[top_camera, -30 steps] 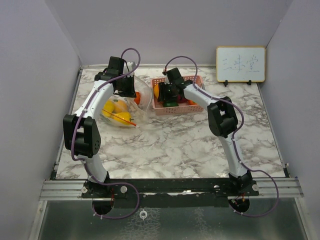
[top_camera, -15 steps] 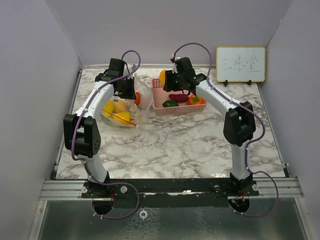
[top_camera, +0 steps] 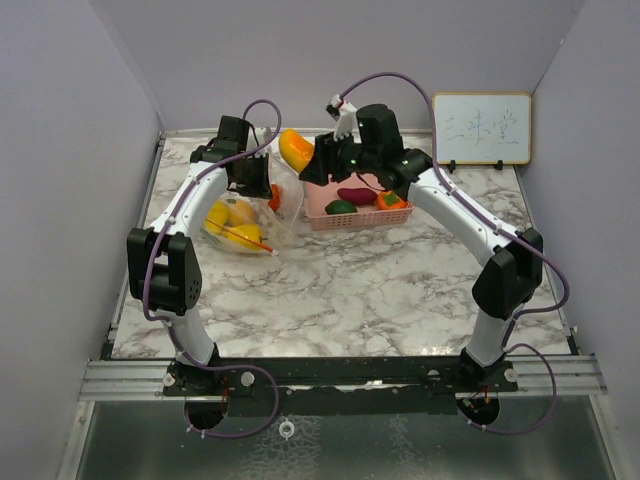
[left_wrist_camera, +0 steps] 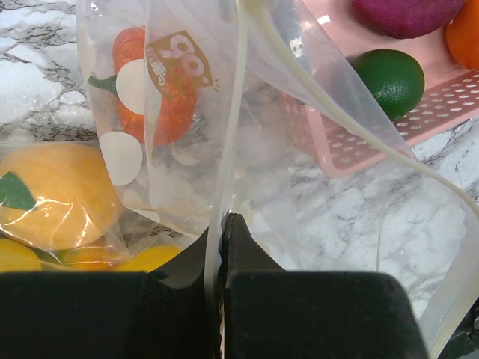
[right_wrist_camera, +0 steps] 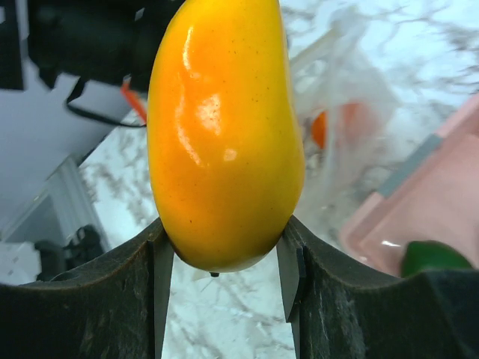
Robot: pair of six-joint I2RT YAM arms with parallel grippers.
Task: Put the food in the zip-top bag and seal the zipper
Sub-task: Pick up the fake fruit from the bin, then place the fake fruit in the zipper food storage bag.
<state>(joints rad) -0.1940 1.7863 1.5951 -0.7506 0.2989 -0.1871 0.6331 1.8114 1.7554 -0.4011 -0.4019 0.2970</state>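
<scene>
The clear dotted zip-top bag [top_camera: 250,215] lies at the back left with yellow and orange food inside [left_wrist_camera: 60,198]. My left gripper [top_camera: 252,182] is shut on the bag's mouth edge [left_wrist_camera: 224,179] and holds it up. Its orange-red zipper strip [top_camera: 240,236] shows along the bag's near side. My right gripper [top_camera: 308,160] is shut on a yellow-orange mango [top_camera: 294,149], also seen in the right wrist view [right_wrist_camera: 224,134], held in the air between the basket and the bag's raised mouth.
A pink perforated basket [top_camera: 318,220] stands right of the bag, holding a purple fruit [top_camera: 357,195], a green one [top_camera: 340,207] and an orange-red one [top_camera: 392,200]. A small whiteboard [top_camera: 481,128] stands at the back right. Walls enclose the table.
My right gripper lifted the mango out of the basket and carried it up and left toward the bag's mouth. The left gripper has stayed holding the bag.
</scene>
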